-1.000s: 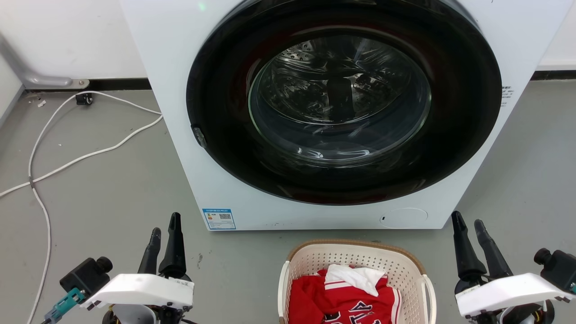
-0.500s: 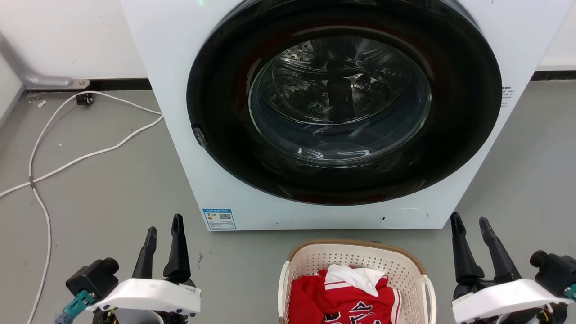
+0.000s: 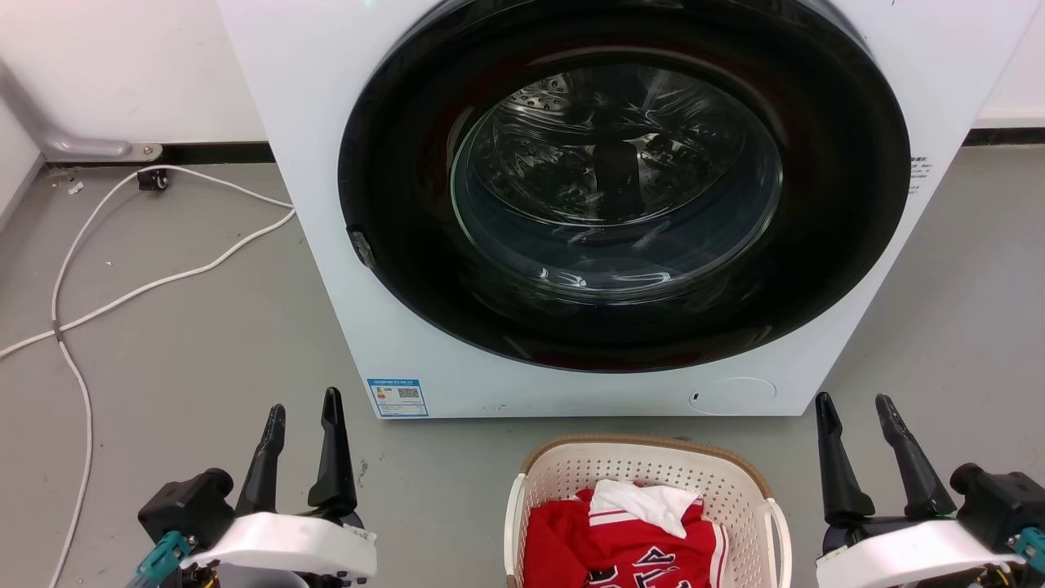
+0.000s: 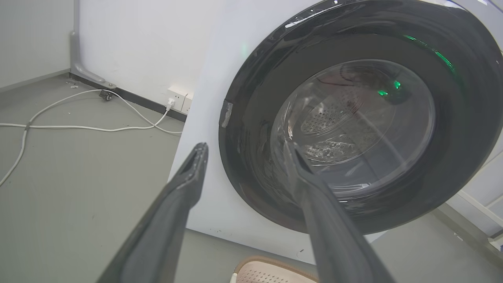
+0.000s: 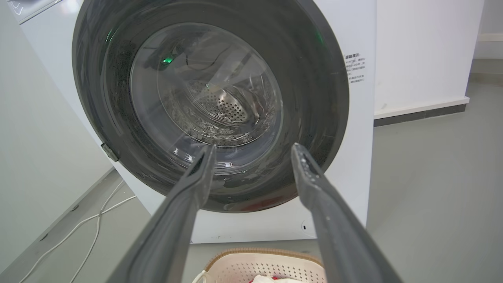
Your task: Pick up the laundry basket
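Note:
The cream-white perforated laundry basket [image 3: 739,490] with a brown rim sits on the floor at the bottom centre of the head view, holding red and white clothes [image 3: 629,539]. Its rim also peeks into the left wrist view as the laundry basket [image 4: 271,271] and into the right wrist view as the laundry basket [image 5: 259,265]. My left gripper [image 3: 304,410] stands open to the basket's left, well apart from it. Off to the basket's right, my right gripper [image 3: 855,401] is open too, with nothing between its fingers.
A white washing machine [image 3: 326,163] with a shut round dark door [image 3: 624,188] stands right behind the basket. White cables [image 3: 155,286] trail over the grey floor at the left. A wall with a dark baseboard [image 3: 212,153] runs behind.
Both grippers have stayed open. The left one has slid a little to the right and the right arm has drawn back slightly. The basket has not moved.

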Robot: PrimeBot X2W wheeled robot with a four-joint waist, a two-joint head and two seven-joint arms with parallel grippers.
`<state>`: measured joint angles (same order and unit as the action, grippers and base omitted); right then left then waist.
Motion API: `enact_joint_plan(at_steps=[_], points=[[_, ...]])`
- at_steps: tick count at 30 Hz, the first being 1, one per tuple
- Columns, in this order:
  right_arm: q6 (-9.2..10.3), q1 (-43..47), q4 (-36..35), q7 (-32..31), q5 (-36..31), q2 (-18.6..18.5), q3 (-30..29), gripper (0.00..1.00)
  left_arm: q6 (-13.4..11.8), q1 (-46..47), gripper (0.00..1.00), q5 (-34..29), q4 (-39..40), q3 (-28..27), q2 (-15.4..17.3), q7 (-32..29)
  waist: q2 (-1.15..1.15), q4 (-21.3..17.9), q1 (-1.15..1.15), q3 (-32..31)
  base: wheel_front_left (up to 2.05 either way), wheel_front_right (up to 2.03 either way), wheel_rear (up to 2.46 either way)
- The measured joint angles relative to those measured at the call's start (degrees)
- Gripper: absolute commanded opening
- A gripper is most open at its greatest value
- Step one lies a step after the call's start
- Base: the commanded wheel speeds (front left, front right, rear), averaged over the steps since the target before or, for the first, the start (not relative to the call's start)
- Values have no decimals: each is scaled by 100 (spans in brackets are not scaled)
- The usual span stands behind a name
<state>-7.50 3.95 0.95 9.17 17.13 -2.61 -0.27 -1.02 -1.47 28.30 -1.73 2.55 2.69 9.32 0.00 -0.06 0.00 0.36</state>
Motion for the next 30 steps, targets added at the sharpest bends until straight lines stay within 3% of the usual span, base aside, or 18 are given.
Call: enact_joint_plan(at_steps=[30], points=[[0, 229, -99, 417, -1903, -8, 44, 100, -49, -227, 100, -1631, 151, -19, 8, 404, 0, 7, 0, 47, 0, 0, 0]])
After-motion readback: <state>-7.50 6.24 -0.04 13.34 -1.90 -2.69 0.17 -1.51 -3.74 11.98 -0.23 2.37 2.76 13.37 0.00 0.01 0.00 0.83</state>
